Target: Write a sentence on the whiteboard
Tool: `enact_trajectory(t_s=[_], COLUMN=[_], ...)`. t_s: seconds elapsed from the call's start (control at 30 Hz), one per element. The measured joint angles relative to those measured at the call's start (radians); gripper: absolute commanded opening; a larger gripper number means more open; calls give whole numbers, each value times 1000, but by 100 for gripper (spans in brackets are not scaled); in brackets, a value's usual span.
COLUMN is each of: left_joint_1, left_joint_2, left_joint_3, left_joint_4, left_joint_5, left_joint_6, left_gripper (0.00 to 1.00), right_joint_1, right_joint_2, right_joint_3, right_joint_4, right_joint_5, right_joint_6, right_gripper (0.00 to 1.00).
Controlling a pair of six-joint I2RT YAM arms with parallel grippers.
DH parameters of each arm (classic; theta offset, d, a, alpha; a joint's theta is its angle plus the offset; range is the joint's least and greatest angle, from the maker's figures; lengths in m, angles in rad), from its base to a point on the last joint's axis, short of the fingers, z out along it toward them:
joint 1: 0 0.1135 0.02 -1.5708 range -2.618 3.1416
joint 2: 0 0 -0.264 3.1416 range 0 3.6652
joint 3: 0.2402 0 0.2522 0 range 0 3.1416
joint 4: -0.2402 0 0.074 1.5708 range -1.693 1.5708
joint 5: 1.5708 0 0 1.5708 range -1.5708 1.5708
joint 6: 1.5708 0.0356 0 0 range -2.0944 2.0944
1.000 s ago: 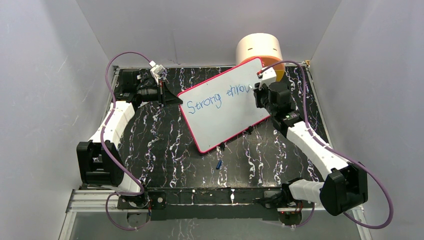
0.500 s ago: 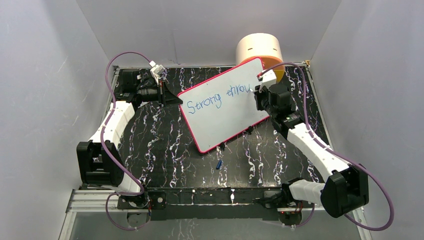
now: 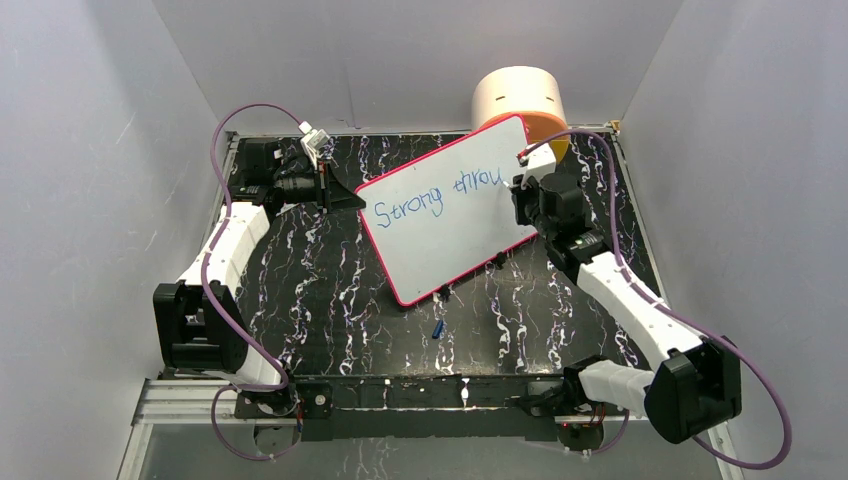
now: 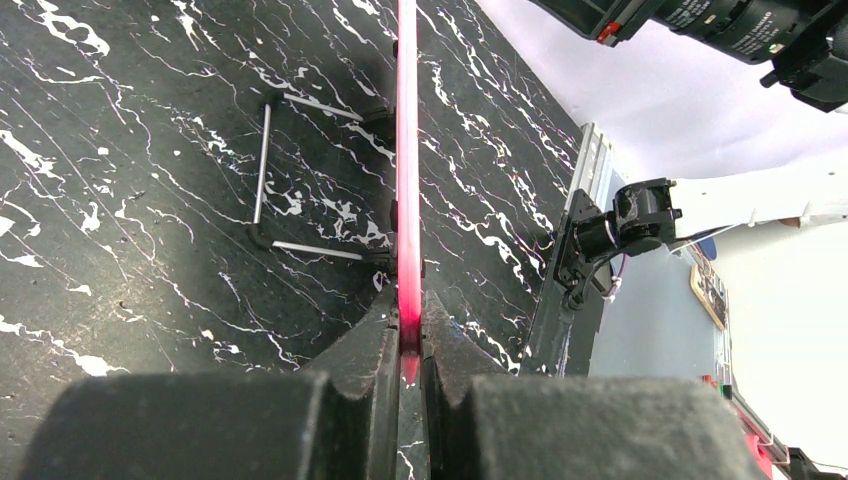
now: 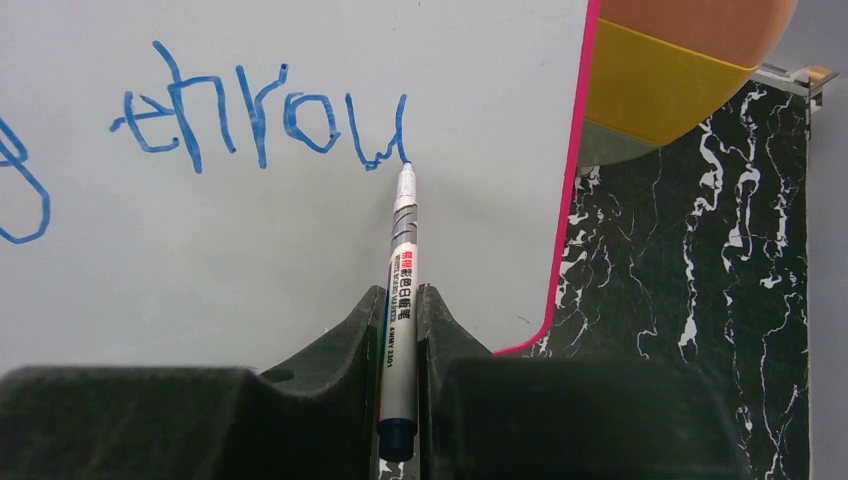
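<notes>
Right claw [image 5: 400, 300] shifted rightward, gripping marker [image 5: 402, 260] | left claw [image 4: 408, 320] clamps whiteboard [image 3: 450, 240] | black marbled table [image 3: 320, 290], grey walls [image 3: 100, 200]

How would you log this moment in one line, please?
left gripper: clamps whiteboard edge | right gripper: grips marker | tip at sentence end

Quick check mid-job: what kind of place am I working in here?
Likely a lab robot test cell, not a home or classroom: plain white walls box in a black marbled table, and a metal mounting rail runs along its near edge.
</notes>
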Motion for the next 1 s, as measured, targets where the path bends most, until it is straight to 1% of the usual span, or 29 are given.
enact_trajectory(t_s=[0.27,0.5,0.7,1.0], left_joint_1=[0,0,0,0], left_joint_2=[0,0,0,0], left_joint_3=[0,0,0,0], left_joint_4=[0,0,0,0], left_joint_5=[0,0,0,0], left_joint_6=[0,1,0,0], left_gripper=[0,0,0,0], right_joint_1=[-14,-53,-55,-58], right_joint_2=[-72,-50,-14,5], right_joint_3=[0,0,0,0], right_joint_4=[18,37,53,78], right_joint_5=[14,-12,-42,-47], right_joint_6=[4,18,24,24], right_gripper=[0,0,0,0])
